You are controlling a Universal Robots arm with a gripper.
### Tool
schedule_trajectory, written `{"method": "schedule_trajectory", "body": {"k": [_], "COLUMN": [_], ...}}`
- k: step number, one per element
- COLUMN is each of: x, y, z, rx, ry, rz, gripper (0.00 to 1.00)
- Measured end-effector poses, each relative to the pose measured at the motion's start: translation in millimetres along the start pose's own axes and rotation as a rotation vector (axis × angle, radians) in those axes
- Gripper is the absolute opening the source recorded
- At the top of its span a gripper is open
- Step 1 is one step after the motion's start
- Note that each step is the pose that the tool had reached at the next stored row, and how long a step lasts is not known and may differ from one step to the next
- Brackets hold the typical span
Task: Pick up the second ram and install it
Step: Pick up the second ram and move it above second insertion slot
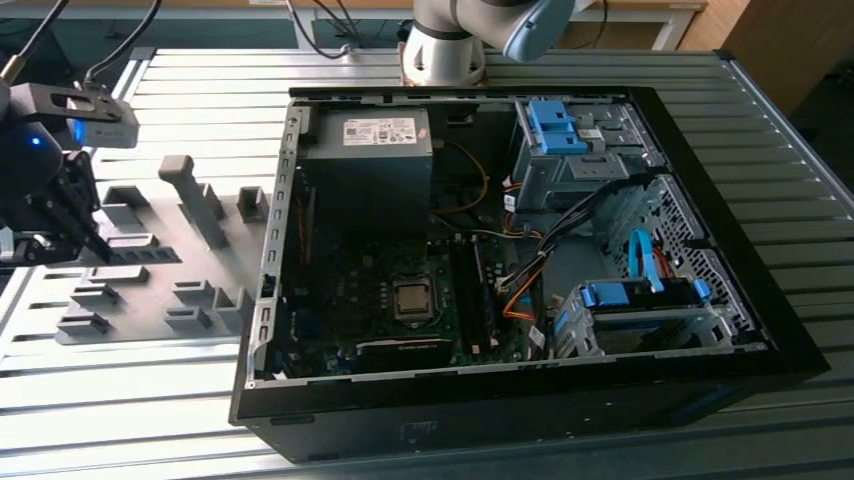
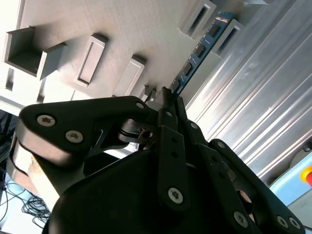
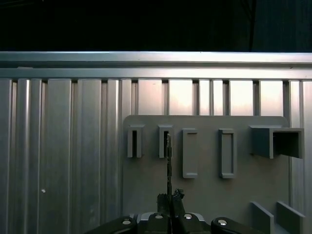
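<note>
Gripper [image 2: 165,97] clenched on the second ram [image 2: 197,51]: in the second wrist view the black fingers [image 2: 171,146] pinch one end of the blue-green stick and the rest runs straight out from the tips, chips visible along its face. First wrist view has the gripper [image 3: 170,197] w/ the second ram [image 3: 168,165] edge-on, a thin dark line from the tips to the 2nd slot block [image 3: 165,141] on the grey holder plate [image 3: 204,200]. Far end overlaps that slot; can't tell if it's seated or clear. Other slot blocks sit either side in the same row, plus an open box-shaped block [image 3: 278,142] at the row's end. Plate lies flat on the ribbed alu bench [image 3: 58,146]. Exterior view: gripper [image 1: 54,235] hangs over the holder plate [image 1: 147,290] at its edge on the exterior view's left, near that edge of the bench [image 1: 200,80]. Open PC case [image 1: 787,330] is just beside the plate on the exterior view's right, mid-bench, w/ motherboard [image 1: 354,285], CPU socket [image 1: 414,298], PSU [image 1: 380,150] and blue drive caddies [image 1: 561,125] inside. Arm base [image 1: 447,45] stands at the far bench edge behind the case.
</note>
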State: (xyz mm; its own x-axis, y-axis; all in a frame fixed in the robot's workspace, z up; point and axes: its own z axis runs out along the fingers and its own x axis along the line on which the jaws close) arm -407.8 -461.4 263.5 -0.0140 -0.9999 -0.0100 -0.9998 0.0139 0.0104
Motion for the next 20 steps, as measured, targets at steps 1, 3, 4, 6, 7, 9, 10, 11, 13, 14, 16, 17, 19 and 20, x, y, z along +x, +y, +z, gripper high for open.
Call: {"method": "schedule_trajectory", "body": {"k": [1,3,4,6,7,9,10,11,13,14,16,17,19,20], "x": [0.0,0.0,0.0,0.0,-0.1,-0.1,-0.1,-0.1,-0.1,-0.1,-0.2,-0.2,-0.2,-0.2], "y": [0.0,0.0,0.0,0.1,0.1,0.1,0.1,0.1,0.1,0.1,0.2,0.2,0.2,0.2], "z": [-0.9,-2.4,-3.2,-4.9,-5.7,-7.5,-8.4,-9.4,-11.5,-12.6,-14.9,-16.1,-18.6,-19.8], "rx": [0.0,0.0,0.0,0.0,0.0,-0.0001,0.0,0.0,0.0,0.0,0.0,-0.0001,-0.0001,0.0], "ry": [0.0,0.0,0.0,0.0,0.0001,0.0001,0.0001,0.0,0.0,0.0,0.0,0.0001,0.0001,0.0001], "rz": [0.0,0.0,0.0,0.0,0.0,0.0,0.0,0.0,0.0,0.0,0.0,0.0,0.0,0.0], "gripper": [0.14,0.14,0.14,0.14,0.14,0.14,0.14,0.14,0.14,0.14,0.14,0.14,0.14,0.14]}}
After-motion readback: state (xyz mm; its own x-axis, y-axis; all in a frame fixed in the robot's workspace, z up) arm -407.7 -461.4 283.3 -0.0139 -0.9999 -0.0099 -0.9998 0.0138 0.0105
